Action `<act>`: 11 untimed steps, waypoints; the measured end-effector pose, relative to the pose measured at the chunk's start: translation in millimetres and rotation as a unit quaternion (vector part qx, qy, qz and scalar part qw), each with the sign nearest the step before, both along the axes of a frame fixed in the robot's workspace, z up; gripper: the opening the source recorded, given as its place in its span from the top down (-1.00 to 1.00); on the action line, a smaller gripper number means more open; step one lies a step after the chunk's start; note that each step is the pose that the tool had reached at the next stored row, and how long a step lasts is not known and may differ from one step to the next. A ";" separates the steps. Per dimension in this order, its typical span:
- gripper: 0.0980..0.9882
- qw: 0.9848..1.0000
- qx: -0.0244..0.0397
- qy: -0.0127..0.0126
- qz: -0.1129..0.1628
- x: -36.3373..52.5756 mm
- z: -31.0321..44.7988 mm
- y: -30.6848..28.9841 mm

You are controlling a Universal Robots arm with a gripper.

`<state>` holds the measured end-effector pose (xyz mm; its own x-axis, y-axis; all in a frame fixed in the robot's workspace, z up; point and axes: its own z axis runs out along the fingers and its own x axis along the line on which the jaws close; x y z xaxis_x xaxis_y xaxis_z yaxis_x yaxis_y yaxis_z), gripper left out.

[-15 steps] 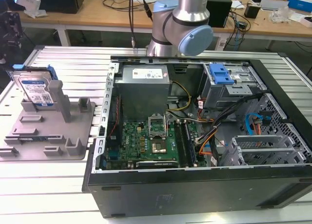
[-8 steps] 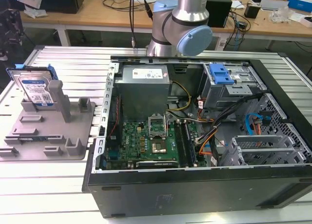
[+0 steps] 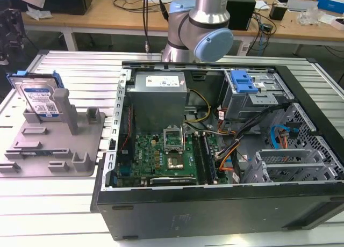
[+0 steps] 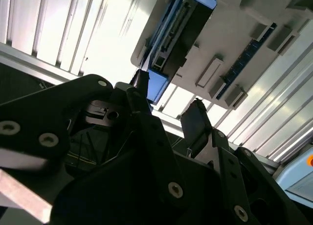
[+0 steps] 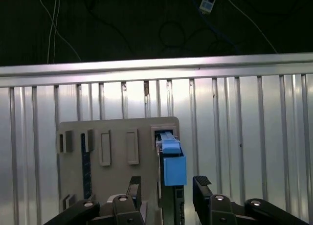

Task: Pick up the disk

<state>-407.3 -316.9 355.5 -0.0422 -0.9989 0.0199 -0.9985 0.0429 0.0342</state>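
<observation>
The disk [image 3: 40,96] stands upright on its edge in a slot of the grey holder tray [image 3: 59,150], at the exterior view's left; it is silver-grey with a white-and-blue label and blue side rails. In the first wrist view the disk [image 5: 173,164] shows edge-on with its blue rail. My gripper [image 5: 167,186] hangs open over it, one finger [image 5: 134,186] on each side, clear of it. The second wrist view shows the same: the gripper [image 4: 168,93] is open, and the disk [image 4: 178,32] and tray [image 4: 234,44] lie beyond the fingertips.
An open computer case [image 3: 215,150] takes up the middle and right of the slatted metal table [image 3: 64,204], with a blue-tabbed drive cage [image 3: 244,83] inside. The arm [image 3: 201,27] rises behind the case. Cluttered workbenches [image 3: 107,13] stand behind.
</observation>
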 end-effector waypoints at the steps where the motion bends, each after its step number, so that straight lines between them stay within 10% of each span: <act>1: 0.00 1.000 0.000 0.000 0.002 0.0 0.0 0.0; 11: 0.00 1.000 0.000 -0.008 0.021 -5.1 -4.6 0.9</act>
